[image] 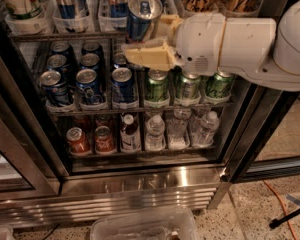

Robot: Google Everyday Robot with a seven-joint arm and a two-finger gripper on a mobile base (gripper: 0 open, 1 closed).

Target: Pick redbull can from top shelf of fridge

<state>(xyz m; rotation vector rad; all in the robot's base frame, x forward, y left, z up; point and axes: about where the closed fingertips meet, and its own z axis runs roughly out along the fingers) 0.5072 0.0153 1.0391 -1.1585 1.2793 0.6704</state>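
The fridge (pixel 140 186) stands open, with its racks in full view. My gripper (pixel 151 36), on a white arm coming in from the right, is shut on the redbull can (pixel 141 18). The can is slim and blue with a silver lid and pull tab. I hold it tilted just in front of the top shelf (pixel 65 34), between my tan fingers (pixel 149 55). More tall slim cans stand in the clear lane bins (pixel 72 21) of that shelf.
The middle rack holds short dark-blue cans (pixel 90 81) on the left and green cans (pixel 185 84) on the right. The bottom rack holds red cans (pixel 79 140) and water bottles (pixel 155 131). A clear plastic tub (pixel 145 226) sits on the floor in front. The door frame (pixel 255 134) stands at the right.
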